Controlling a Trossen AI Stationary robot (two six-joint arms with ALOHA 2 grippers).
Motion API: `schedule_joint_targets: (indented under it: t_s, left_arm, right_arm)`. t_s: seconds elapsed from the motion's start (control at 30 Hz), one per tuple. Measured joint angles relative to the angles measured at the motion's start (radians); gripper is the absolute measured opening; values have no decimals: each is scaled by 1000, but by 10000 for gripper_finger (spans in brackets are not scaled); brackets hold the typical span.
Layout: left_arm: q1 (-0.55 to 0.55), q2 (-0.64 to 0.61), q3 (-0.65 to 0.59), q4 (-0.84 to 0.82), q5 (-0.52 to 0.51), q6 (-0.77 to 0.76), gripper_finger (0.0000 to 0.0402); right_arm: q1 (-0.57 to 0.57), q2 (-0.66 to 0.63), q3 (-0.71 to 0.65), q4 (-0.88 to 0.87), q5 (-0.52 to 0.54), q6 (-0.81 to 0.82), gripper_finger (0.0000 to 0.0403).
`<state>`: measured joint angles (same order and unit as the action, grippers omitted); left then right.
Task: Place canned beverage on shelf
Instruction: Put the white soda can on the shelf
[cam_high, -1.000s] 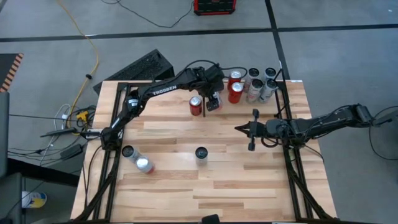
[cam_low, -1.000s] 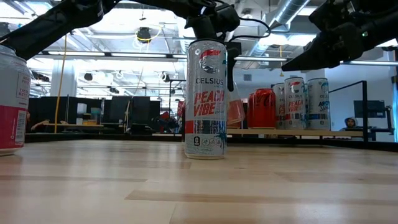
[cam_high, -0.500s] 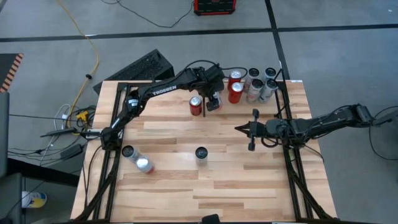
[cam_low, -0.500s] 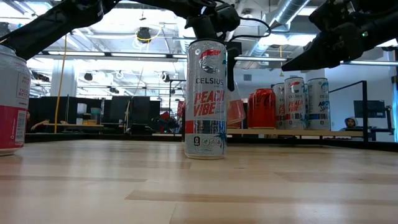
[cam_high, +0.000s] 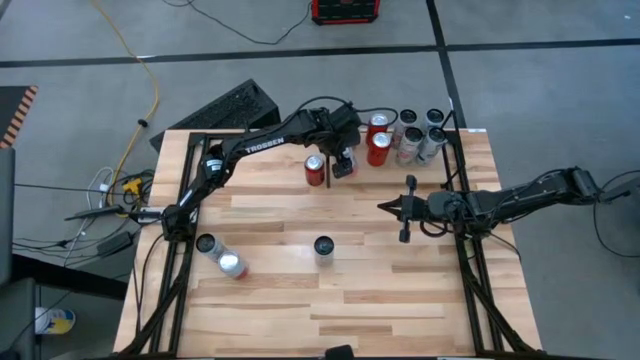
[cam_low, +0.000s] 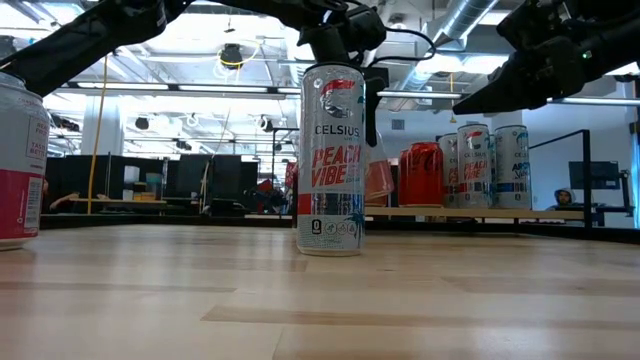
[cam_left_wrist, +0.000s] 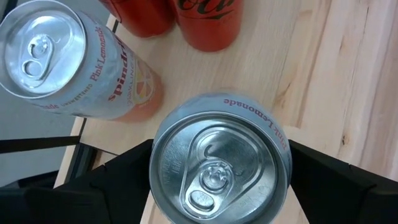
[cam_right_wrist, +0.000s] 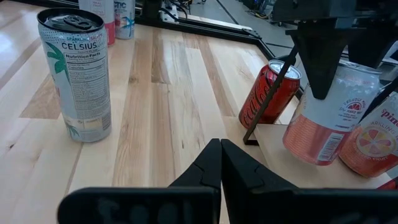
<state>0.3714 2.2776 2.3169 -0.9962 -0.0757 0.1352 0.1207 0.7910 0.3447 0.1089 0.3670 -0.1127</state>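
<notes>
Pink lemonade can (cam_left_wrist: 219, 158) gripped upright by left gripper (cam_left_wrist: 217, 168) at shelf (cam_right_wrist: 292, 146) edge, beside shelved cans. Thin smooth wall judged slippery, dentable — mid-body hold advised. Right gripper (cam_right_wrist: 219, 163) clenched, empty.

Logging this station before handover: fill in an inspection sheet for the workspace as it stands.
Surface: wooden table, no spills seen.
Job's things: pink lemonade can held at the shelf; seven shelf cans already there.
Clutter: red cola can beside the shelf, Celsius can mid-table, silver-topped can and black-topped can near the left edge.
Grippers: left gripper, jaws around the pink lemonade can; right gripper over the table, jaws shut, empty.
Cables: yellow cable and black cable on the floor.
Surroundings: black box, red case; a person far behind.
</notes>
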Motion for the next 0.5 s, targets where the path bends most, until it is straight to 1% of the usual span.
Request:
schedule_joint_targets:
  t_s: [0.5]
  left_arm:
    - [-1, 0, 0, 27, 0, -5, 319]
  right_arm:
    - [0, 0, 0, -3, 0, 0, 27]
